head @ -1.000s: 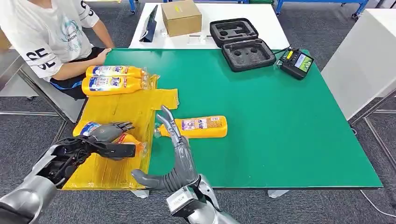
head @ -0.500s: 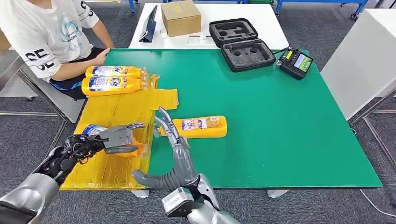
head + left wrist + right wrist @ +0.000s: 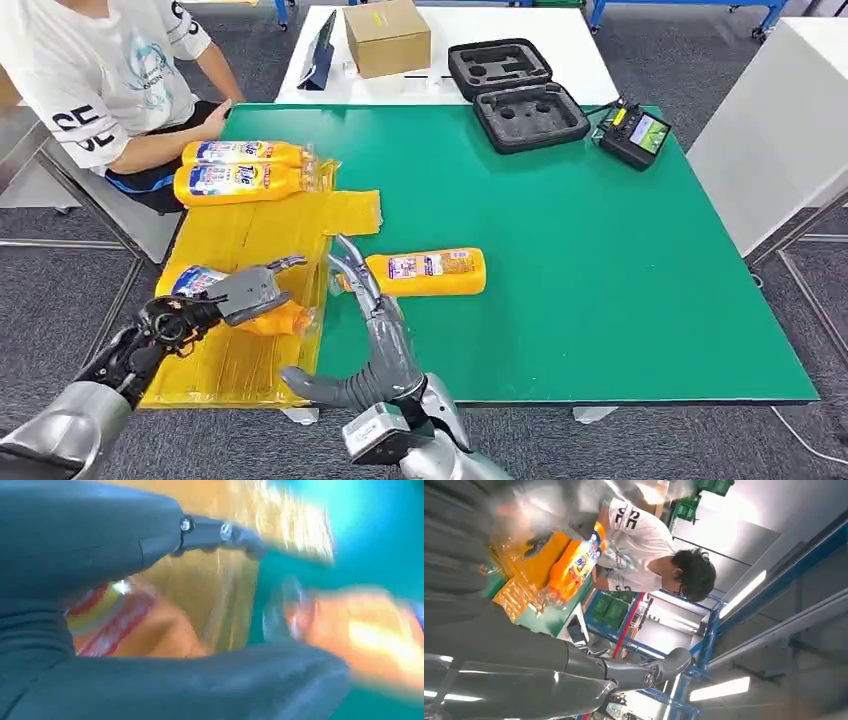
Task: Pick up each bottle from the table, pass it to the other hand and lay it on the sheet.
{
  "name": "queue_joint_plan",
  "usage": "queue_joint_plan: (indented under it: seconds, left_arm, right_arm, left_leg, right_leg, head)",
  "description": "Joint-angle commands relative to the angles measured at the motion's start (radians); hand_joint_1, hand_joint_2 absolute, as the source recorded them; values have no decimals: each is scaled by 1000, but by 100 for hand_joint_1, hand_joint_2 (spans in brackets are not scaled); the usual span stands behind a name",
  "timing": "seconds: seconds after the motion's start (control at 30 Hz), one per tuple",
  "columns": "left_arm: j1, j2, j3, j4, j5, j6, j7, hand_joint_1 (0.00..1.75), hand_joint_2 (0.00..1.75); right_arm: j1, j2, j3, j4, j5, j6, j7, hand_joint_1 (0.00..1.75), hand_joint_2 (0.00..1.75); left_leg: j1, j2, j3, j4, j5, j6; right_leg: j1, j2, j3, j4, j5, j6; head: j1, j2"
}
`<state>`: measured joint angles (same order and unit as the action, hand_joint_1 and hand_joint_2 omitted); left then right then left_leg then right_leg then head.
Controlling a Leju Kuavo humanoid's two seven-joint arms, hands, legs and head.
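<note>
The left hand (image 3: 245,293) is lifting away from a bottle (image 3: 200,280) on the yellow sheet (image 3: 255,235), fingers open. The right hand (image 3: 368,310) stands with fingers spread, holding nothing; just beyond its fingertips lies another bottle (image 3: 425,272) on the green table (image 3: 600,250). This one looks full, rather heavy, smooth and slippery; I would wrap the fingers around its flat middle.

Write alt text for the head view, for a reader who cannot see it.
The robot's left hand hovers open above an orange bottle lying on a yellow sheet, while its right hand reaches, fingers apart, toward another bottle on the green table. Two more bottles lie at the sheet's far end near a seated person.
</note>
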<state>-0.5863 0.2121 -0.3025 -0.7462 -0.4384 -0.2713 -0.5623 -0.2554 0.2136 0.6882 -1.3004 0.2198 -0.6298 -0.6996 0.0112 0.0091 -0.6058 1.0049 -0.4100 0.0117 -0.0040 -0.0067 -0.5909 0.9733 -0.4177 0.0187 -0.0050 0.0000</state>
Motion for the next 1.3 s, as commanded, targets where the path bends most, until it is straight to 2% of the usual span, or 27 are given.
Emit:
queue_joint_plan:
  seconds: [0.03,0.1,0.23,0.33,0.4,0.53,0.63,0.8,1.0,1.3]
  left_arm:
    - [208,-153,327,-375,-55,969,-113,0,175]
    - [262,-181,431,-482,15,969,-136,0,175]
    - [296,-181,471,-541,52,969,-136,0,175]
    - [320,-177,500,-564,104,969,-136,0,175]
    - [344,-173,519,-583,122,969,-136,0,175]
    - [348,-170,519,-586,125,969,-136,0,175]
    - [358,-169,520,-578,159,969,-136,0,175]
    - [365,-164,507,-572,203,969,-136,0,175]
    - [331,-166,490,-521,214,960,-136,0,175]
    - [324,-159,483,-500,221,951,-136,0,175]
  right_arm:
    - [-78,2,-136,190,570,-64,251,0,175]
    - [-111,-25,-189,240,765,-31,408,0,175]
    - [-127,-35,-243,254,856,-13,467,0,175]
    - [-168,-58,-281,315,977,45,577,0,175]
    - [-196,-71,-313,356,1010,58,607,0,175]
    - [-200,-75,-318,361,1009,61,606,0,175]
    - [-223,-77,-332,402,1045,81,647,0,175]
    - [-365,-76,-357,641,1047,188,665,0,175]
    - [-463,-69,-382,832,1012,213,666,0,175]
    - [-491,-74,-403,885,990,243,675,0,175]
  left_leg:
    - [0,-4,-3,0,1,1]
    - [0,0,-4,0,0,1]
    - [0,1,-4,0,0,1]
    - [0,1,-6,0,0,1]
    - [0,1,-5,0,0,1]
    - [0,0,-6,0,0,1]
    - [0,-2,-3,-1,-1,1]
    - [0,2,-3,0,-1,1]
    - [0,-1,-6,0,0,1]
    - [0,-3,-5,0,0,1]
  right_leg:
    - [0,-3,-1,-1,0,0]
    - [0,1,-2,-1,1,1]
    - [0,1,-4,-1,1,1]
    - [0,1,-5,-1,1,1]
    - [0,1,-4,-1,1,1]
    - [0,0,-4,-1,0,1]
    - [0,-1,-2,-1,-1,1]
    - [0,3,-2,-1,0,1]
    - [0,0,-4,0,0,1]
    - [0,-2,-3,0,0,1]
  head:
    - [1,0]
    - [1,0]
    - [0,0]
    - [0,0]
    - [0,0]
    - [0,0]
    - [0,0]
    - [0,0]
    - [0,0]
    - [0,0]
